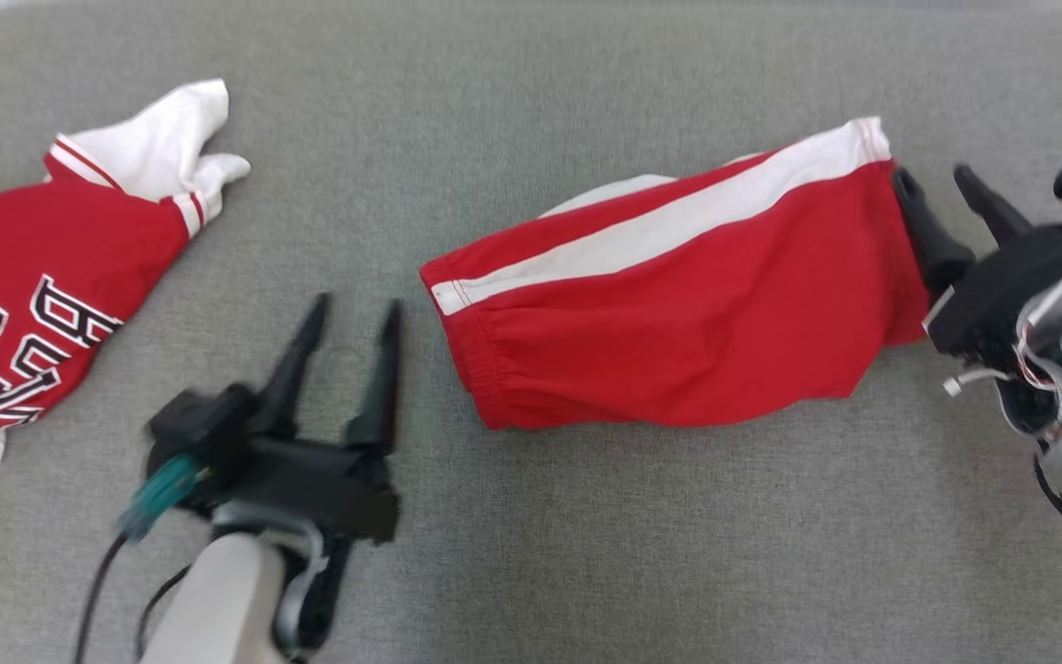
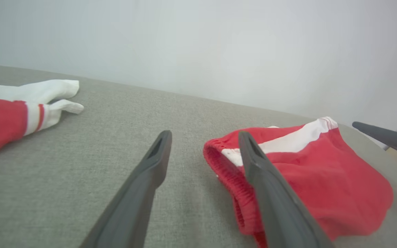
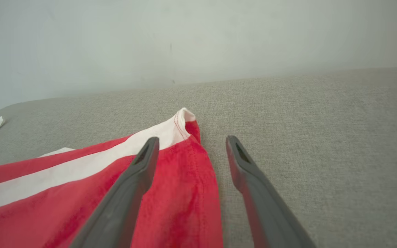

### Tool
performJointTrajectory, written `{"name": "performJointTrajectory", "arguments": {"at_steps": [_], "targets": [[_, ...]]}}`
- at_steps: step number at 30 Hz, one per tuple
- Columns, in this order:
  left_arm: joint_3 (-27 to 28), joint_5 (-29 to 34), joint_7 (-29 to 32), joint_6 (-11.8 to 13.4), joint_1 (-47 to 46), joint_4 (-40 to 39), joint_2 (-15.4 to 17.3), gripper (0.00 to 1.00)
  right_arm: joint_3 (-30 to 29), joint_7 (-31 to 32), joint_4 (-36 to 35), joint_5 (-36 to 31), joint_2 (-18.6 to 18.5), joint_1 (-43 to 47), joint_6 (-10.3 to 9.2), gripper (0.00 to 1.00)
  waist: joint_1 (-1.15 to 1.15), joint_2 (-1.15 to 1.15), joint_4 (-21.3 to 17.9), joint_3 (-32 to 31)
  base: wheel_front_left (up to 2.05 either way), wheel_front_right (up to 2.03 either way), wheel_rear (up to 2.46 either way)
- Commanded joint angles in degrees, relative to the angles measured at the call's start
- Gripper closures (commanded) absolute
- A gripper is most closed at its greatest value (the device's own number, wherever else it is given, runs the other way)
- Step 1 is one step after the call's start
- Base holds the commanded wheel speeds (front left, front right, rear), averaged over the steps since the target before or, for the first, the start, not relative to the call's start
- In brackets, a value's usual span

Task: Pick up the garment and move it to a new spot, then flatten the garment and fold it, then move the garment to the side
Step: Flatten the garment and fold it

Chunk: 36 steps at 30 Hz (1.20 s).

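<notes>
The grey cloth surface [image 1: 531, 553] is carrying everything. The garment [image 1: 24, 277] is lying at its left edge, lettering up and creased, one white sleeve [image 1: 158, 148] crumpled toward the far side and part of the body running out of the head view. A red striped piece [image 1: 678, 314] is sitting bunched in the middle. The left gripper [image 1: 356, 304] is hovering between the two, fingers moderately parted and holding nothing, probably placed to reach either. The right gripper [image 1: 932, 175] is straddling the striped piece's right hem, jaws apart and gripping nothing, seemingly lining up a pinch there.
</notes>
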Motion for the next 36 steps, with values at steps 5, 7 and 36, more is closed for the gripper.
{"name": "performJointTrajectory", "arguments": {"at_steps": [5,7,36], "targets": [[7.8,5.4,0.0,2.1,7.5,-8.4,0.3,0.0,2.8,0.6,1.0,1.9,-2.0,2.5,-0.13,0.0,0.01,-0.01,1.3,-2.4,0.0,0.0,0.0],[9.9,7.9,0.0,2.7,9.3,-10.9,0.0,0.0,4.0,1.1,1.7,1.9,-2.0,2.4,-0.13,0.0,0.01,-0.01,1.8,-2.3,0.0,0.0,0.0],[13.6,12.6,0.0,2.5,18.3,-13.0,-2.3,0.0,9.1,3.5,9.1,10.1,2.1,4.1,-0.13,1.0,0.01,-0.01,1.4,-5.6,0.0,0.0,0.0]]}}
